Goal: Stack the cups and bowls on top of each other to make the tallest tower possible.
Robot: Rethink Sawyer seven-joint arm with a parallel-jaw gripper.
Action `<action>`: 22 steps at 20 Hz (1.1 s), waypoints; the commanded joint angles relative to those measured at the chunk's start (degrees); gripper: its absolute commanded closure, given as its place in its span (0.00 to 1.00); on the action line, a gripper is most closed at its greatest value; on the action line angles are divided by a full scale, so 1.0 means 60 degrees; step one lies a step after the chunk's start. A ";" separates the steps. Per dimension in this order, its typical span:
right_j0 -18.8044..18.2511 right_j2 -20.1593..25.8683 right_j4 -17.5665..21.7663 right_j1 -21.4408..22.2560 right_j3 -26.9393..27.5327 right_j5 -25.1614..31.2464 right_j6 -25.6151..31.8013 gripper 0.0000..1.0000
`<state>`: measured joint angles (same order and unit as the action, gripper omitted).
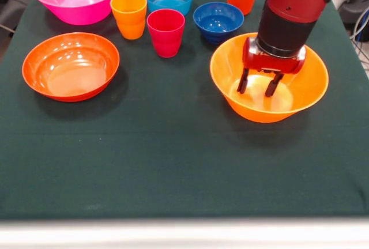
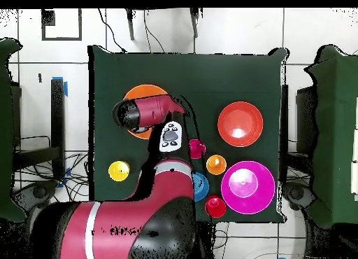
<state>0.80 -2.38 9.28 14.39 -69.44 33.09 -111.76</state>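
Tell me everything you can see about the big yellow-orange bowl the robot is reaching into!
The big yellow-orange bowl is round, glossy and looks like plastic, with sloping sides and a paler, shiny bottom. It stands upright on the dark green table, apart from the other bowls and cups; the small dark blue bowl is nearest. Nothing lies inside it except the robot's tool, whose two dark fingers hang open, spread apart, just above the bottom. Whether they touch it cannot be told.
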 commanded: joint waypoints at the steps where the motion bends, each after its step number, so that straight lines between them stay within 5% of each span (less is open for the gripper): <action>1: -0.0551 0.0498 0.1129 -0.0356 0.0370 0.0257 0.1523 0.00; 22: -0.1406 0.1193 0.1789 -0.0674 0.1030 0.0395 0.2067 0.00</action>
<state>-6.06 -1.93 14.66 13.52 -65.78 33.09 -111.76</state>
